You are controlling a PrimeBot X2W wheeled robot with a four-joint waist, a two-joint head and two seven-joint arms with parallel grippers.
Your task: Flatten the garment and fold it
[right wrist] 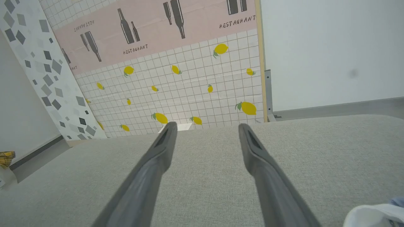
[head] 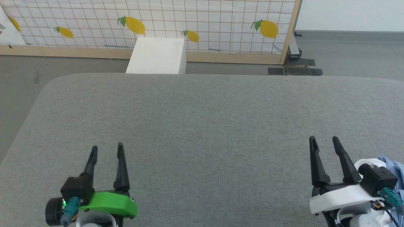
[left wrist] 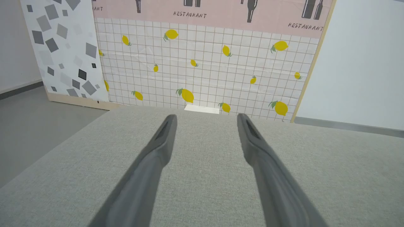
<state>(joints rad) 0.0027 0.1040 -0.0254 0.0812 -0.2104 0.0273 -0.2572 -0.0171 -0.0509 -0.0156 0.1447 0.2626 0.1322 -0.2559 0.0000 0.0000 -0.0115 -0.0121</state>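
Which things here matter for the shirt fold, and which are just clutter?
Job:
- shirt, at the far right edge
- left tool, open
- right tool, open
- grey pad, the work surface

Lying about:
- white box
- lemon panel

A white box stands behind the grey table; a lemon-print panel beyond it.

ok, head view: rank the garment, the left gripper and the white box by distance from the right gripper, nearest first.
From the right gripper:
1. garment: beside the gripper's base on its right, at the lower right edge of the view.
2. left gripper: across the grey surface, at lower left.
3. white box: past the surface's far edge, at back left.
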